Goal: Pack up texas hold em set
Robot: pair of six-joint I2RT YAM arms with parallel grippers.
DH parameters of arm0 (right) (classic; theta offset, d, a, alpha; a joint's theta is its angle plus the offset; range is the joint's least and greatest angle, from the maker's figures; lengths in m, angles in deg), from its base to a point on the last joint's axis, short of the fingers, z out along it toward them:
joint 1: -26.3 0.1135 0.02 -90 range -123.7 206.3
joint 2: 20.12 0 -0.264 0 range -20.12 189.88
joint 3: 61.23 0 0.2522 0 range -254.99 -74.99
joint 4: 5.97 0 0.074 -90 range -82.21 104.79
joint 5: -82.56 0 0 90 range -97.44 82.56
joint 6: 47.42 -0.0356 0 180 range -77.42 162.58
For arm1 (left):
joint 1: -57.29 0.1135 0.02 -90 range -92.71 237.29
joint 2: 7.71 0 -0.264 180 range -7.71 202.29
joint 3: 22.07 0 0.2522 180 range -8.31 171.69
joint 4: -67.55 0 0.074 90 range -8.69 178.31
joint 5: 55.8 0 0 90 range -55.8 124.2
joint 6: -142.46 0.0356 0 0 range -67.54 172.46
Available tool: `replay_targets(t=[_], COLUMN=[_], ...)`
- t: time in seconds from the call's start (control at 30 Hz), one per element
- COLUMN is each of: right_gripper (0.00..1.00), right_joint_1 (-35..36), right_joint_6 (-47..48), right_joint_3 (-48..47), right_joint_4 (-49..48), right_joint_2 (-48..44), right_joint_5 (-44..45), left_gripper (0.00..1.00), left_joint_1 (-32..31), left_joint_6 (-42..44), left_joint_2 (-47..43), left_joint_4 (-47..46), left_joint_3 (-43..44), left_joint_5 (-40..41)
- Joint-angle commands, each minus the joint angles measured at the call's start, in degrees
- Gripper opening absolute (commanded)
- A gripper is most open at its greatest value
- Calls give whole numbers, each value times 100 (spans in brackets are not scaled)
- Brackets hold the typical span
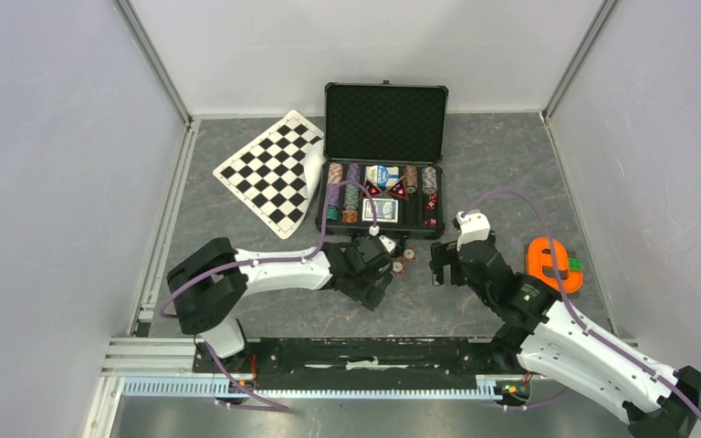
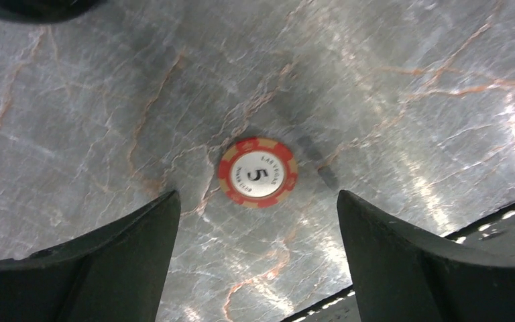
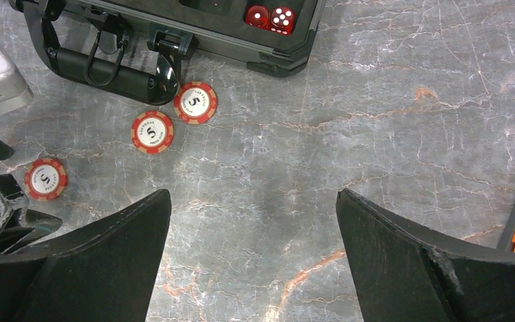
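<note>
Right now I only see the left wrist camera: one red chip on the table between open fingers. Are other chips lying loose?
Observer: I count three red chips, loose near the black handle.
Operator: Is the case open?
Observer: Yes, the case stands open.
Operator: And the right gripper?
Observer: The right gripper hangs open right of those chips, holding nothing.

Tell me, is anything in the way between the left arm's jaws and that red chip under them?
Nothing visible is. The red chip lies flat on the table, centred between the open jaws, and no other object sits between them and it.
</note>
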Motion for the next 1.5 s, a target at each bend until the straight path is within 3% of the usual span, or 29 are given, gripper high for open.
replay_targets(t=[0.0,0.73,1.47], right_gripper=[99,99,99], right_joint_1=[-13,-15,-14], right_joint_6=[-95,-117,-97], right_joint_3=[-52,-37,-7], right_joint_4=[25,-11,-178], right_joint_2=[-101,-91,55], right_joint_5=[123,79,-51], left_gripper=[90,51,44], left_joint_1=[-55,-303,-281], left_joint_6=[-274,-430,-484], left_joint_2=[225,589,100], left_joint_4=[-119,308,404], left_joint_3=[346,634,765], left_joint_5=[146,705,941])
